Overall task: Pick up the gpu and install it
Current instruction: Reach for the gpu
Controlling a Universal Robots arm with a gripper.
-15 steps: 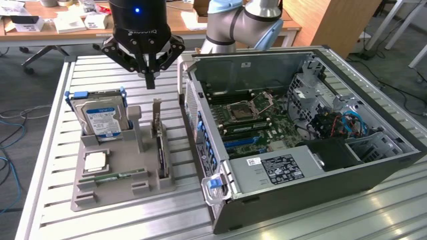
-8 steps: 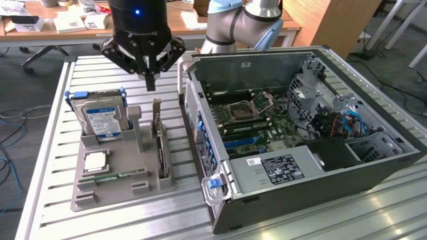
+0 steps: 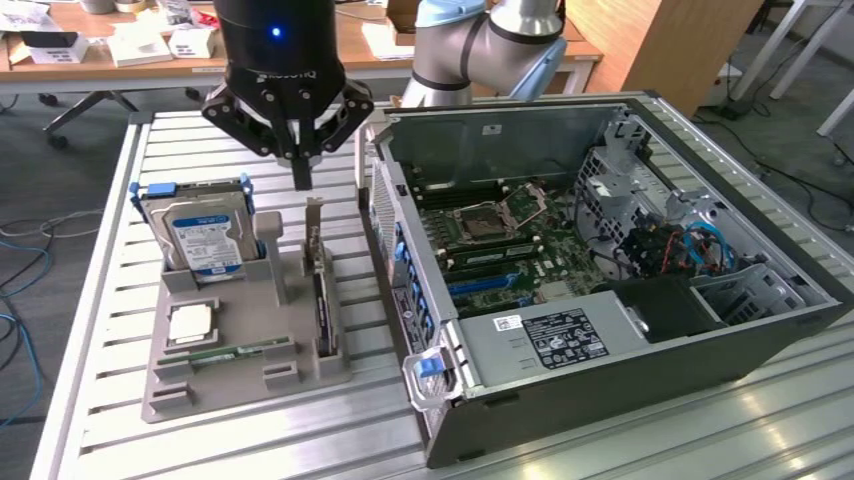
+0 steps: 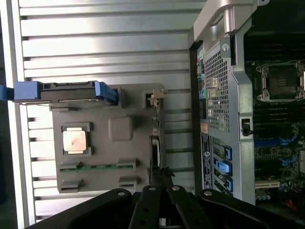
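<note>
The gpu, a thin dark rectangular circuit card, stands on its long edge in a slot of the grey plastic parts holder, along the holder's side nearest the open computer case. Its silver metal end bracket rises at the holder's far end. The card is not yet lifted.

The card looks stiff and fairly light, but probably fragile. Its board carries exposed parts, and the connector edge sits down in the slot. The thin upper edge is the likely place to take hold, pinched across the card's thickness and clear of the smooth bracket, which may slip. A straight upward pull would keep it from binding in the holder.

The black gripper hangs above the bracket end of the holder, apart from the card. Its fingers are clenched together with nothing between them.

On the holder's opposite side, a silver hard drive with a blue label sits upright in a blue-handled cradle. A square metal-topped processor chip lies flat near the holder's middle. A slim green memory stick lies in the holder just in front of the chip. The holder rests on a slatted metal table, and the case stands just beside it.
</note>
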